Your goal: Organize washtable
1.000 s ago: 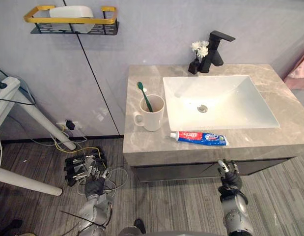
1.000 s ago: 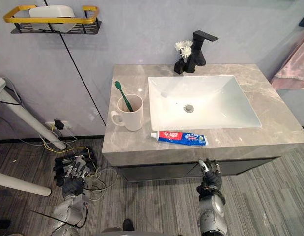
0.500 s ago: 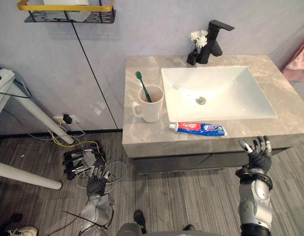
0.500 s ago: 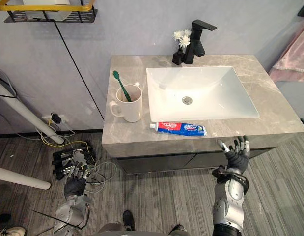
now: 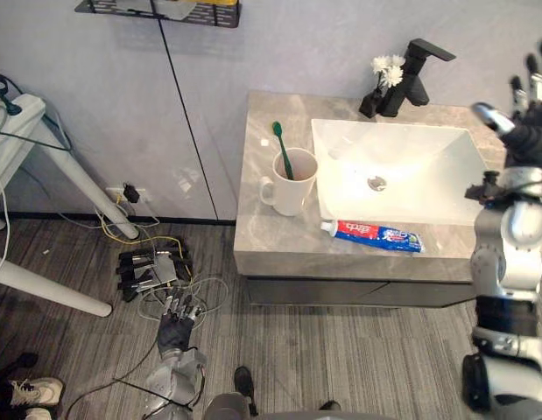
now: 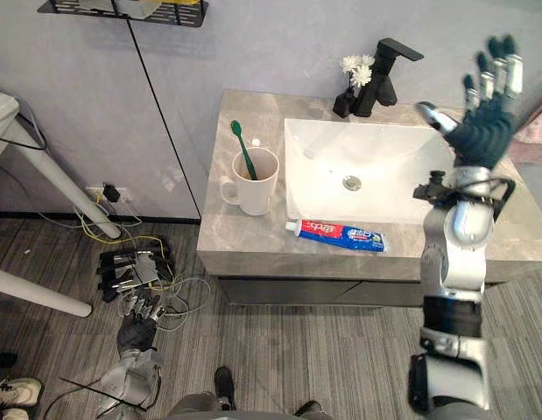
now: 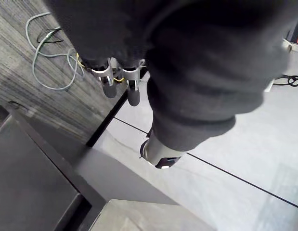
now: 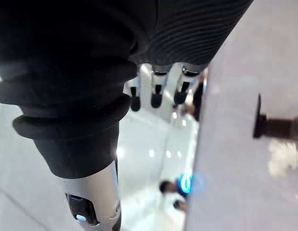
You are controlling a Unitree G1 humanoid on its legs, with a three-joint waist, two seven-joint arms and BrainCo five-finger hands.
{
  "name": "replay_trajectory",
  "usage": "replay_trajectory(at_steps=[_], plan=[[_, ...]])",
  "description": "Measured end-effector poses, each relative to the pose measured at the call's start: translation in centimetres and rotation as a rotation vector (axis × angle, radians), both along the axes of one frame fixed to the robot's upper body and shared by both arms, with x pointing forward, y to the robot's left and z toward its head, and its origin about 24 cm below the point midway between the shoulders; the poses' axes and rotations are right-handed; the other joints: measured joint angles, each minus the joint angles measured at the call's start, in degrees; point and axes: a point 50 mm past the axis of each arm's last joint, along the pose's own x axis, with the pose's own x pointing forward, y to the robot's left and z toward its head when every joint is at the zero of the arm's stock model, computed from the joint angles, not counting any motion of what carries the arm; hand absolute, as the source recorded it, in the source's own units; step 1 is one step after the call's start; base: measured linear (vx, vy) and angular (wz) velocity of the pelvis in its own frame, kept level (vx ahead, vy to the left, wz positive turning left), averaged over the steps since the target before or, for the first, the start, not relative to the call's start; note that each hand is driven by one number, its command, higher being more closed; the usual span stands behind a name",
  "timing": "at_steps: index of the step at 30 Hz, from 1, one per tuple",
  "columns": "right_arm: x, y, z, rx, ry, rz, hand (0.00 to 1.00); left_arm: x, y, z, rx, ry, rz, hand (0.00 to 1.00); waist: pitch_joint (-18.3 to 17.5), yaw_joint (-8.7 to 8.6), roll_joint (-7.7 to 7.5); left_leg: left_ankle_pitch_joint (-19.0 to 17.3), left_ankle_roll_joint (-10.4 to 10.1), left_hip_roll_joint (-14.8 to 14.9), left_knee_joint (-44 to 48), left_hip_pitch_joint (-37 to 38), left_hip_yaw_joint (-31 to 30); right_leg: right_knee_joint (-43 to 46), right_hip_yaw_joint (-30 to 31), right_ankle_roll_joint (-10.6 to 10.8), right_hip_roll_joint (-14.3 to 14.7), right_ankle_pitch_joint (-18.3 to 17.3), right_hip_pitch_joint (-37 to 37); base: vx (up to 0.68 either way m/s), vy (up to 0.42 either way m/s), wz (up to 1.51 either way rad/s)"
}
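While the left hand [image 5: 175, 331] hangs low by the floor, well short of the washtable [image 5: 266, 241], its fingers [image 7: 108, 84] are loose and nearly straight, and there's nothing in them! Off at the near left corner, a person's shoe [image 5: 30, 392] pokes in. Just beyond the left hand, a cluster of power strips [image 5: 148, 269] sits on the wood-look floor.

Up onto the grey stone top now. Right along the front edge lies the toothpaste tube [image 5: 372, 236], flat on its side, cap end pointing left, just in front of the white sink [image 5: 428, 166]. Behind its cap end, to the left of the basin, stands the white mug [image 5: 292, 184], upright, handle to the left, with a green toothbrush [image 5: 281, 147] leaning in it, bristles up.

And look at the right hand [image 6: 483, 129]! It's raised high at the right end of the washtable, fingers [image 8: 156, 94] fanned wide, thumb out to the side, gripping nothing at all.

At the back edge, the black faucet [image 5: 412, 79] stands behind the sink, and touching its left side is a small dark vase [image 5: 370, 103] of white flowers [image 5: 386, 68]. Farthest off, a black wire shelf [image 5: 157, 9] is fixed on the wall.
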Motion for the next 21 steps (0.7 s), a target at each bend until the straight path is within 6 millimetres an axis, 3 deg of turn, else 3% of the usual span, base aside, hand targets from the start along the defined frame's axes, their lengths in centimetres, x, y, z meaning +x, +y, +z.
replay_trajectory(at_steps=[3, 6, 12, 16, 21], plan=[[1.3, 1.4, 0.2, -0.328, 0.15, 0.106, 0.0, -0.6, -0.4, -0.3, -0.006, 0.009, -0.047, 0.0, 0.0, 0.25, -0.23, 0.0, 0.0, 0.1, -0.09, -0.09, -0.05, -0.09, -0.14, -0.1, 0.13, 0.91, 0.02, 0.04, 0.003, 0.06], [1.3, 0.9, -0.5, -0.507, 0.258, 0.139, 0.0, -0.9, -0.9, -0.3, -0.009, -0.002, -0.083, 0.0, -0.03, 0.92, -0.71, 0.0, 0.0, 0.05, -0.11, -0.14, -0.08, -0.1, -1.13, 0.11, 0.04, 1.65, 0.13, 0.05, 0.002, 0.05], [0.8, -2.0, -2.4, -0.743, 0.449, 0.064, 0.0, -1.1, -0.6, -0.3, 0.007, -0.003, -0.122, 0.0, -0.02, 1.4, -1.33, 0.0, 0.0, 0.0, -0.11, -0.31, -0.34, -0.09, -1.54, -0.01, 0.03, 1.97, 0.22, 0.04, -0.023, 0.04], [-0.1, -3.5, -4.4, -0.841, 0.58, 0.042, 0.0, -1.2, -0.8, -0.4, 0.005, -0.007, -0.144, 0.0, -0.01, 1.33, -1.36, 0.0, 0.0, 0.0, -0.13, -0.34, -0.28, -0.11, -1.52, -0.01, 0.03, 1.97, 0.15, 0.02, -0.041, -0.01], [-0.9, -4.6, -5.4, -0.89, 0.647, 0.017, 0.0, -1.1, -1.4, -0.4, -0.002, -0.007, -0.171, 0.0, -0.04, 0.63, -1.42, 0.0, 0.01, -0.02, -0.26, -0.32, 0.05, -0.21, -1.43, -0.01, 0.03, 1.97, -0.01, 0.01, -0.029, -0.03]])
